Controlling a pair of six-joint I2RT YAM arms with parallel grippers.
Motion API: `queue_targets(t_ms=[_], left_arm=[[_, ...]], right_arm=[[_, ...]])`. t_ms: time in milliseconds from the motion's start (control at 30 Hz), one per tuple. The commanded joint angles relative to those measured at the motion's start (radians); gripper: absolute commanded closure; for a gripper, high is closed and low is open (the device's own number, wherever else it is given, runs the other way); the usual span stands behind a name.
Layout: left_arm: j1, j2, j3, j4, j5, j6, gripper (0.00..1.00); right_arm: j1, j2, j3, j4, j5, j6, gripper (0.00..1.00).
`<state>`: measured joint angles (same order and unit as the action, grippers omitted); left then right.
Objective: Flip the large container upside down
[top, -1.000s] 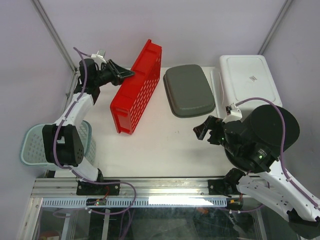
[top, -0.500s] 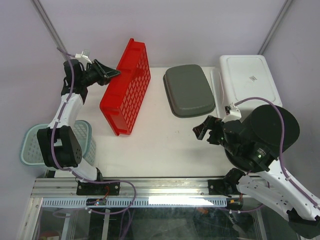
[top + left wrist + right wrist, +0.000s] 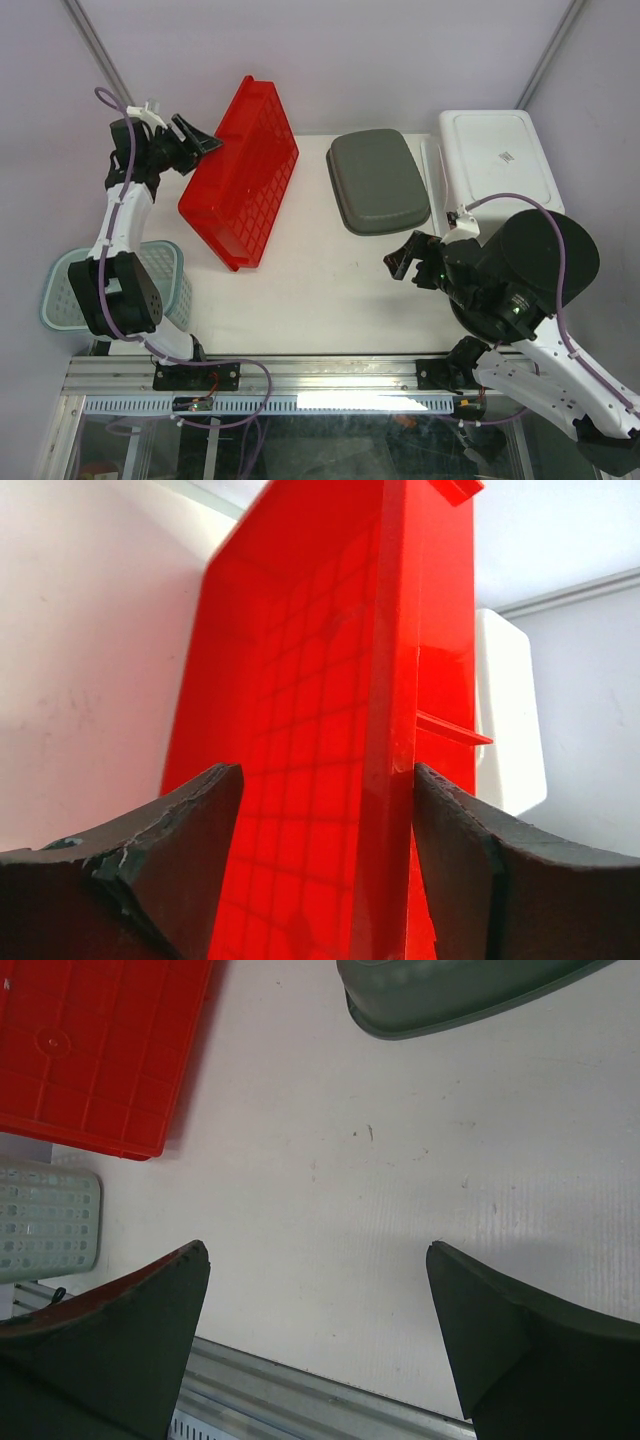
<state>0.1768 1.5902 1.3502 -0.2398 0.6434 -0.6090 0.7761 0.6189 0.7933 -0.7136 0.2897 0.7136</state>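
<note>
The large container is a red plastic crate [image 3: 240, 175] at the table's left. It leans tilted with its gridded bottom facing up, its near corner down on the table. My left gripper [image 3: 200, 143] is at its upper left rim. In the left wrist view the crate [image 3: 300, 730] has its rim standing between the fingers of the left gripper [image 3: 327, 770], close against the right finger [image 3: 450, 830], with a gap to the left one; the jaws are open. My right gripper [image 3: 405, 262] hovers open over bare table, right of centre, nothing between its fingers [image 3: 317, 1250].
A grey tub [image 3: 378, 180] lies upside down at the back centre, and a white bin [image 3: 497, 160] sits at the back right. A pale green basket [image 3: 60, 290] sits off the table's left edge. The enclosure's walls stand close behind and to the left.
The left gripper swung left and opened its jaws. The red crate tipped over leftward from standing on its side to leaning bottom-up.
</note>
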Motion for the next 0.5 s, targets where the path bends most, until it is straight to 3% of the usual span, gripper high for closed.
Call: queue_targets(t_ms=[0,467], left_arm=[[-0.006,0.019,-0.007,-0.255,-0.209,0.187,0.30],[-0.005,-0.030,0.054,-0.337,-0.417,0.224,0.23]], right_arm=[[0.002,0.008,0.045,0.053,-0.016,0.009,0.06],[0.001,0.004,0.040,0.059,-0.022,0.012,0.07]])
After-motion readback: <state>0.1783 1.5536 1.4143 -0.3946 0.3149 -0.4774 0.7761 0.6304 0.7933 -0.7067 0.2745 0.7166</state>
